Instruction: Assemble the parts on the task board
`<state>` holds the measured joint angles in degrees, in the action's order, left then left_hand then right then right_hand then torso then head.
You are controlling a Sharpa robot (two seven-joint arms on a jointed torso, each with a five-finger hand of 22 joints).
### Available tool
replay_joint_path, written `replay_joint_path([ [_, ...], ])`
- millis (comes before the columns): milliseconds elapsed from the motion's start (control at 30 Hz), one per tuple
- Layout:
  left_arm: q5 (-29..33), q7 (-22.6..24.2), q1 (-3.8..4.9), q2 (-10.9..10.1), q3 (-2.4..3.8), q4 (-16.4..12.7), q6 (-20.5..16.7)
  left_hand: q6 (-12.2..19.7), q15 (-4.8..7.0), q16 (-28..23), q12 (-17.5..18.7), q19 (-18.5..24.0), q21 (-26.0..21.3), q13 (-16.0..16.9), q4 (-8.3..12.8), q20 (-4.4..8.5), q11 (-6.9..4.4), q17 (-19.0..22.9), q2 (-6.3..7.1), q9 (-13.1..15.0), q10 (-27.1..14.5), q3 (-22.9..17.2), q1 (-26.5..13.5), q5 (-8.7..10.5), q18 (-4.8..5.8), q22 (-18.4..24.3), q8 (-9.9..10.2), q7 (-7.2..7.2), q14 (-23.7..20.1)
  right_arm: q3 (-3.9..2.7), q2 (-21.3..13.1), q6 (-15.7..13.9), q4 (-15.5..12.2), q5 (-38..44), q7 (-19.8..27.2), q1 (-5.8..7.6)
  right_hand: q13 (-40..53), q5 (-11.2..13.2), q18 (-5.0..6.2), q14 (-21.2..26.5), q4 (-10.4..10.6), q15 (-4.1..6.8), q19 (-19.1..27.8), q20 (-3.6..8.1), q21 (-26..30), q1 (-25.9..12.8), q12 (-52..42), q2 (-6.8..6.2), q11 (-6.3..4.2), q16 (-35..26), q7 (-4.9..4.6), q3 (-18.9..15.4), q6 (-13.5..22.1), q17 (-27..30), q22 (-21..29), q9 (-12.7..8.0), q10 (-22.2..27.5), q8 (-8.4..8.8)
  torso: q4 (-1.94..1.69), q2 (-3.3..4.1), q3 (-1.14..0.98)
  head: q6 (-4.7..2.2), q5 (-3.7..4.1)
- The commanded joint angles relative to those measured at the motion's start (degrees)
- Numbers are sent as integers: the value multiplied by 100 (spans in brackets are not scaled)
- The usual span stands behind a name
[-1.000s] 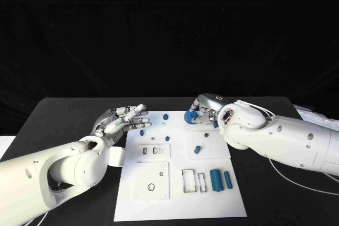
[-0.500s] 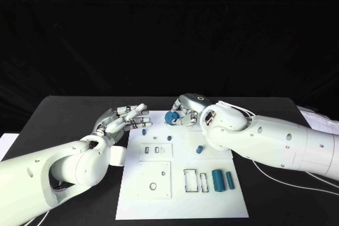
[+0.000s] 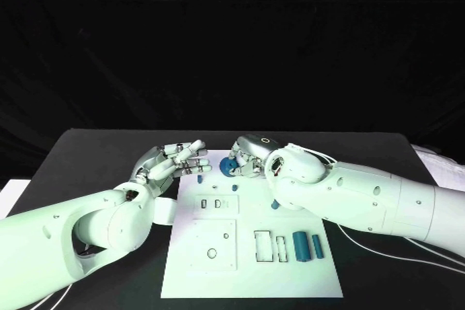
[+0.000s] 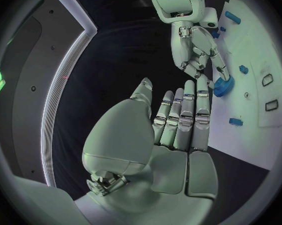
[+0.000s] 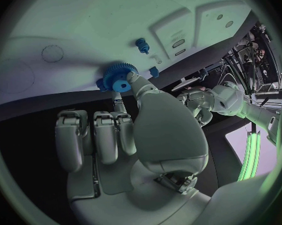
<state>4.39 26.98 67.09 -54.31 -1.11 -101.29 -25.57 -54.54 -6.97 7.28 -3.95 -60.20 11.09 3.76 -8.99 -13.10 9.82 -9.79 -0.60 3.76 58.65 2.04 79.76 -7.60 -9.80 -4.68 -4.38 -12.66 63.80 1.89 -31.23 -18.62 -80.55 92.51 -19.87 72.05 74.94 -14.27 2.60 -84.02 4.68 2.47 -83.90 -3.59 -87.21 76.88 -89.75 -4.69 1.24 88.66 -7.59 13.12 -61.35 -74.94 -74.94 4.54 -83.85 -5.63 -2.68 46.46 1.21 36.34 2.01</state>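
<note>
I have the right hand (image 3: 254,155) pinching a small blue toothed gear wheel with a round hub (image 3: 230,166) between thumb and fingertip, holding it over the far left part of the white rectangular task board (image 3: 247,273). My left hand (image 3: 173,163) is released, fingers straight and slightly apart, holding nothing, just beside the board's far left corner and very near the gear.

My main worry is the grip: in the right wrist view the gear (image 5: 118,77) sits right at the fingertips, so I judge it could twist or slip out if I tilt the wrist or press it down off-axis. A dropped gear could roll among the small blue pegs (image 3: 232,188) standing near it on the board. The two hands are also close together; the left wrist view shows the right hand's fingers (image 4: 203,60) almost meeting my left fingertips (image 4: 188,92), so a careless sideways move could knock them together and jar the gear loose.

I cannot make out which peg or hole the gear belongs on; the right arm covers part of the board's middle. Two blue cylinders (image 3: 307,245) lie near the board's right edge, beside rectangular cut-outs. The gear is not touching the board but held above it.
</note>
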Motion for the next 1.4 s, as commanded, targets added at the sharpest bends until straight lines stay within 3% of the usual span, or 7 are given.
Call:
replay_joint_path([
  [33, -30, 41, 7, 11, 5, -7, 110, 11, -2, -28, 27, -36, -14, -10, 26, 5, 7, -10, -47, -5, -15, 5, 30, 16, -69, 8, 31, 1, 36, 16, 22, 203, 21, 92, -15, -25, 1500, 32, -97, -521, 31, 24, -224, 13, -6, -63, -17, 3, -1, -19, 163, 16, -348, -1127, -769, 103, -611, 26, 13, 0, -5, 11, -10],
  [300, -30, 30, 7, 11, 5, -7, 118, 11, -2, -28, 27, -36, -14, -10, 26, 5, 7, -10, -47, -5, -15, 5, 30, 16, -69, 8, 31, 1, 36, 18, 59, 172, 87, 118, -28, -31, 1433, 257, -100, -519, 71, -71, -224, -58, -4, -233, 79, -107, 123, -25, 15, -20, 25, -1117, -771, -5, -563, 221, 11, -2, -6, 5, -4],
  [533, -30, 20, 7, 8, 5, -7, 120, 11, -2, -28, 27, -36, -14, -10, 26, 5, 7, -10, -47, -5, -15, 5, 30, 16, -69, 8, 31, 1, 36, 19, 75, 245, 106, 80, -19, -28, 1353, 470, -100, -521, 278, -252, -224, -232, -4, -534, 204, -330, 324, -18, -196, -377, 959, -1133, -777, -94, -498, 222, 12, -3, -4, 4, -6],
  [800, -30, 12, 7, 0, 5, -7, 107, 12, -3, -35, 28, -43, -18, -10, 29, 6, 8, -13, -49, -5, -19, 9, 27, 16, -68, 10, 34, 2, 35, 19, 0, 217, 56, -28, -25, -27, 1390, 283, -103, -534, 598, -259, -238, -265, -17, -696, 152, -221, 311, 10, -170, -506, 741, -1198, -808, -50, -525, 145, 11, -1, -6, 8, -16],
  [967, -26, 8, 7, -12, 5, 4, 106, 16, -3, -39, 31, -46, -20, -11, 32, 6, 9, -14, -48, -6, -25, 13, 25, 17, -67, 11, 38, 0, 34, 11, -234, -358, -158, -139, 81, -23, 1431, 15, -113, -542, 594, -236, -262, -244, -35, -647, 92, -154, 285, 27, -143, -488, 651, -1238, -851, -51, -557, 147, 29, -5, -15, -8, -13],
  [1133, -14, 8, 7, -31, 5, 12, 113, 19, -4, -42, 32, -48, -21, -12, 33, 7, 10, -15, -47, -6, -29, 16, 24, 17, -67, 12, 41, -1, 33, -32, -860, -819, -601, -306, 479, 57, 1447, -67, -112, -540, 489, -213, -261, -223, -34, -516, 68, -105, 259, 23, -116, -431, 546, -1227, -847, -47, -569, 136, 81, -33, -25, -26, 7],
  [1400, -9, 21, 7, -48, 4, 18, 204, 23, -5, -52, 32, -54, -29, -12, 40, 7, 10, -20, -30, -6, -36, 34, 14, 19, -66, 16, 45, 4, 32, -47, -1899, -653, -824, -1081, 1465, 161, 1459, 92, -121, -539, 225, -198, -282, -202, -48, -232, 50, -122, 248, 22, -112, -357, 490, -1226, -889, -63, -579, 174, 238, -78, -47, -71, -10],
])
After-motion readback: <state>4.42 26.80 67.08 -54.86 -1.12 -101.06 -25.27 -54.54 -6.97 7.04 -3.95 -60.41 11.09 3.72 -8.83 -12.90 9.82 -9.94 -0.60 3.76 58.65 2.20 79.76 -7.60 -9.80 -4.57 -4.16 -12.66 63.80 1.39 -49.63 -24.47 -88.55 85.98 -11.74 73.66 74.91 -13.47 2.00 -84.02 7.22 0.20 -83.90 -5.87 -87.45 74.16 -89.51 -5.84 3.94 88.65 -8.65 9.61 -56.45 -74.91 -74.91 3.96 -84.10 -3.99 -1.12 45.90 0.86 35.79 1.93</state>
